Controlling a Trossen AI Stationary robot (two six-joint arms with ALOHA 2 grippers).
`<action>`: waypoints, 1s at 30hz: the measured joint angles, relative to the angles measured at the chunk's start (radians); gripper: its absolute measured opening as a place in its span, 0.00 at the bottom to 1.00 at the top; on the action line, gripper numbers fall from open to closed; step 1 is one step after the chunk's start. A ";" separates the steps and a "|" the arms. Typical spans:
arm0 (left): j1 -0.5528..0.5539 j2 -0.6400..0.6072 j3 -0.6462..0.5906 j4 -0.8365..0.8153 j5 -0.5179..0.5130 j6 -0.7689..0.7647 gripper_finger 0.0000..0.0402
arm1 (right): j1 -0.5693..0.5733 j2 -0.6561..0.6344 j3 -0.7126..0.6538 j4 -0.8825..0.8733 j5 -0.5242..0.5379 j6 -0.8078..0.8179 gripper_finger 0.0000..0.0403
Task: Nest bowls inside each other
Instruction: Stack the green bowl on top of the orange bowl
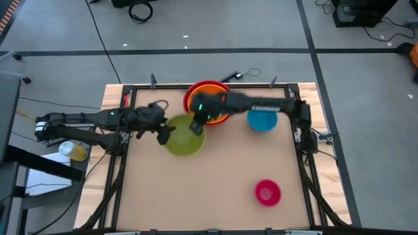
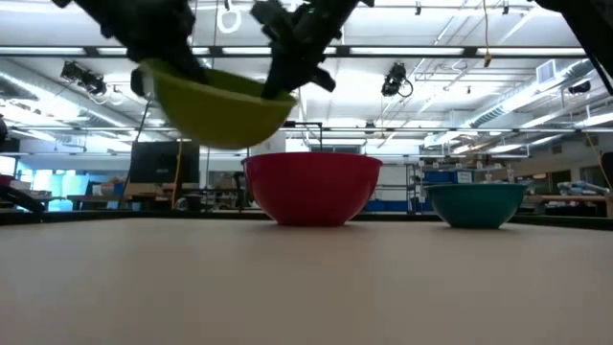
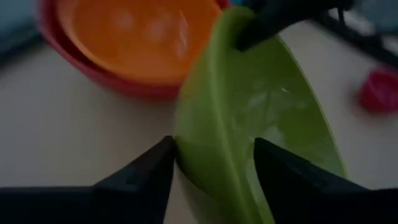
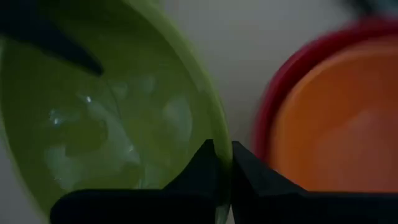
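Note:
A lime-green bowl hangs above the table, tilted. My right gripper is shut on its rim on the side next to the red bowl. My left gripper is open at the bowl's opposite, left side, one finger on either side of the rim. A red bowl with an orange bowl nested in it stands on its base at the far middle. A teal bowl stands to its right. A small pink bowl stands near right. My right gripper pinches the green bowl's rim, one finger inside the bowl and one outside. It comes from above, slanting down from the table's right. The bowl hangs clear of the table, tilted. My left gripper straddles the rim; I cannot tell whether a finger touches the wall.
A black frame runs around the tabletop. Bare tabletop lies in front of the green bowl, toward the near edge.

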 joint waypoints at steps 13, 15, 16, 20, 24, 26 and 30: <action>0.044 -0.028 0.026 -0.041 -0.110 0.016 0.60 | -0.427 -0.066 -0.071 -0.148 -0.047 -0.036 0.06; 0.044 -0.027 0.026 -0.043 -0.111 0.008 0.60 | -0.439 -0.066 -0.108 -0.146 -0.124 -0.033 0.06; 0.044 -0.024 0.026 -0.039 -0.111 -0.001 0.60 | -0.440 -0.067 -0.125 -0.144 -0.155 -0.032 0.06; 0.048 -0.019 0.026 -0.042 -0.112 -0.010 0.60 | -0.420 -0.054 -0.198 -0.110 -0.169 -0.012 0.09; 0.048 -0.012 0.026 -0.042 -0.114 -0.014 0.60 | -0.400 -0.050 -0.277 -0.007 -0.172 0.048 0.22; 0.048 -0.013 0.026 -0.040 -0.114 -0.025 0.60 | -0.396 -0.050 -0.291 0.018 -0.168 0.073 0.29; 0.048 -0.008 0.026 -0.041 -0.115 -0.036 0.60 | -0.392 -0.057 -0.288 0.025 -0.100 0.077 0.40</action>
